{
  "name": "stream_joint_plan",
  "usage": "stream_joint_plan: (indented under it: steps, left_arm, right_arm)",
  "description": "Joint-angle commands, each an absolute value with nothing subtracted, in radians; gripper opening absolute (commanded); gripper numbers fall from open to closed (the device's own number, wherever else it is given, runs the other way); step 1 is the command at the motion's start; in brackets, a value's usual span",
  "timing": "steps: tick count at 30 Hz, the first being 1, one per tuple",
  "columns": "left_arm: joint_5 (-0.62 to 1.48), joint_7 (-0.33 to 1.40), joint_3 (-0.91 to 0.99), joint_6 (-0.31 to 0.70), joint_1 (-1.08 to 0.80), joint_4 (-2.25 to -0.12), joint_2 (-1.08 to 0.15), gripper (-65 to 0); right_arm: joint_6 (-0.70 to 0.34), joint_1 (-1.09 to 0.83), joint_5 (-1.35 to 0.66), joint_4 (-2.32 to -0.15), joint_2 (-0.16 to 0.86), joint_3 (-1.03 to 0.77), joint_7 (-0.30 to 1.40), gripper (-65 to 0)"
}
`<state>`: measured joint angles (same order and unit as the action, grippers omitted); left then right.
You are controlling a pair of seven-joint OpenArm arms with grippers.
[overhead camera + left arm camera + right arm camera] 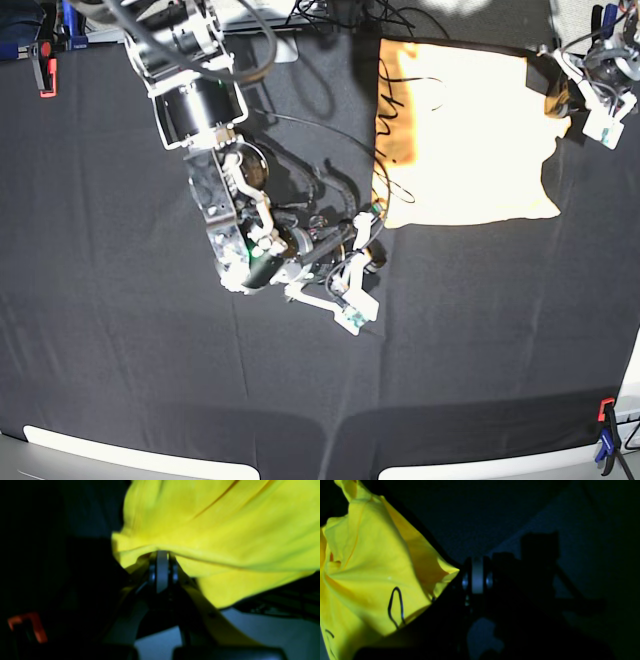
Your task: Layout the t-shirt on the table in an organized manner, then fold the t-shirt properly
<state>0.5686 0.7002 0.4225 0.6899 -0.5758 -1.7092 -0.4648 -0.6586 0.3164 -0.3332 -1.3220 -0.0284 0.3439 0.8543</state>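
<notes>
Yellow-orange t-shirt spread at the far right of the black cloth table, pinched by the left arm only.

Left gripper is clamped on the shirt's edge at the far right; right gripper is clenched empty just off a shirt corner near the table's middle. Dark scribbles mark the shirt's left side.
</notes>
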Motion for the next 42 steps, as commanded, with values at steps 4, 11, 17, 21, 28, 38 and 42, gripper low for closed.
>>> stream_joint_plan:
  steps: [4, 11, 17, 21, 28, 38, 42]
  left_arm:
    - [0.725, 0.759, 0.429, 0.698, -0.62, -1.782, -0.485, -65.0]
    - [0.737, 0.734, 0.429, 0.698, -0.753, -1.905, -0.482, -65.0]
    - [0.699, 0.732, 0.348, 0.698, -0.759, -1.904, -0.466, -65.0]
    - [0.585, 0.725, 0.244, 0.698, -0.742, -1.904, -0.466, -65.0]
    - [0.398, 0.702, 0.228, 0.67, -0.672, -1.887, -0.466, -65.0]
    - [0.368, 0.676, 0.228, 0.646, -0.495, -1.632, -0.466, -65.0]
    - [0.366, 0.667, 0.228, 0.647, -0.426, -1.591, -0.467, -65.0]
  right_arm:
    - [-0.666, 0.344, -0.324, -1.262, -0.039, 0.405, 0.799, -65.0]
    - [-0.666, 0.346, -0.29, -1.235, -0.042, 0.459, 0.758, -65.0]
    - [-0.666, 0.346, -0.289, -1.235, -0.041, 0.458, 0.759, -65.0]
    - [-0.666, 0.346, -0.286, -1.235, -0.041, 0.458, 0.759, -65.0]
    - [-0.666, 0.346, -0.287, -1.235, -0.041, 0.459, 0.786, -65.0]
    - [-0.667, 0.345, -0.303, -1.235, -0.042, 0.459, 0.828, -65.0]
    - [-0.693, 0.342, -0.353, -1.237, -0.041, 0.459, 0.89, -65.0]
